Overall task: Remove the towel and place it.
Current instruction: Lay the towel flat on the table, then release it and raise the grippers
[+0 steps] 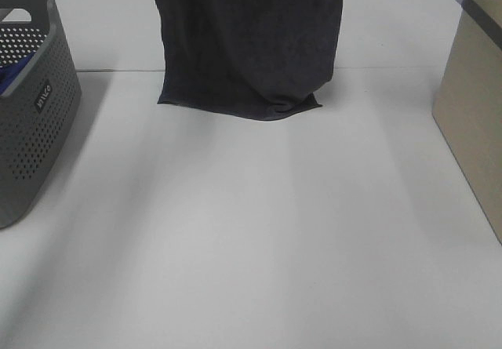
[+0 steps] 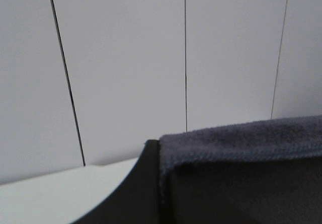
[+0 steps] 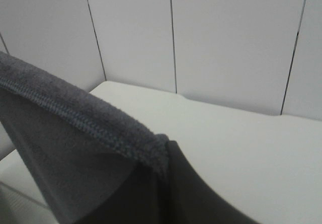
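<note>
The white counter point(image 1: 251, 247) is filling most of the exterior high view. The dark grey towel point(image 1: 251, 43) is hanging down from above the top edge of that view at the far middle, its lower edge touching the counter and bunching a little there. A beige bin point(image 1: 471, 114) is standing at the right edge, and a grey perforated basket point(image 1: 31, 129) is sitting at the left edge, both well apart from the towel. In each wrist view the towel's stitched hem is lying against a dark smooth part of the left end effector point(image 2: 148, 183) and the right end effector point(image 3: 176, 183); I cannot tell whether either is pinching the cloth.
</note>
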